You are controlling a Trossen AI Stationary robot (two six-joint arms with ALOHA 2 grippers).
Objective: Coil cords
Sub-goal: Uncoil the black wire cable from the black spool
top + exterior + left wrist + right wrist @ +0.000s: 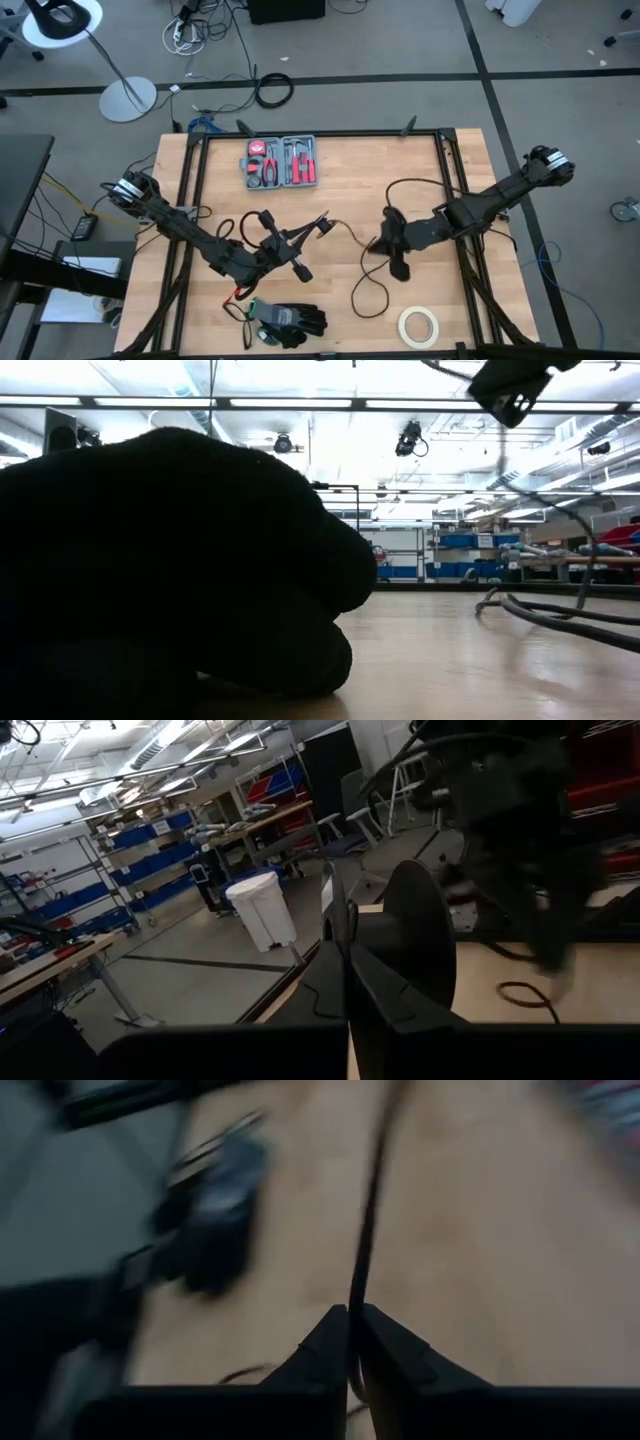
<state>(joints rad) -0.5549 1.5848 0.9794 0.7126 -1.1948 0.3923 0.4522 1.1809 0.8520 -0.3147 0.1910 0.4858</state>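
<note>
The thin black cord (350, 233) runs across the middle of the wooden table between my two grippers. A loose loop of it lies toward the near edge. My left gripper (318, 226) is shut at the cord's left end, where the left wrist view shows a black spool with round flanges at its fingers. My right gripper (373, 246) is shut on the cord; in its wrist view (352, 1330) the cord (368, 1210) runs straight away from the fingertips. My left gripper holds the black spool at the cord's end (400, 960), with a round flange standing up beside its fingers (338, 935). The fingers reach level from the table's left. The gripper itself hides the exact place of contact. My right gripper pinches the cord (353, 1302) between its two fingertips, a single strand. The fingers come from the table's right, slanting down, and lie along the cord. From there the strand runs straight toward my left gripper.
A grey tool case (282, 162) lies at the far middle. Black gloves (288, 320) lie at the near edge and fill the left of the low view (170, 560). A roll of tape (419, 325) is near right. A thick cable ring (273, 90) lies on the floor.
</note>
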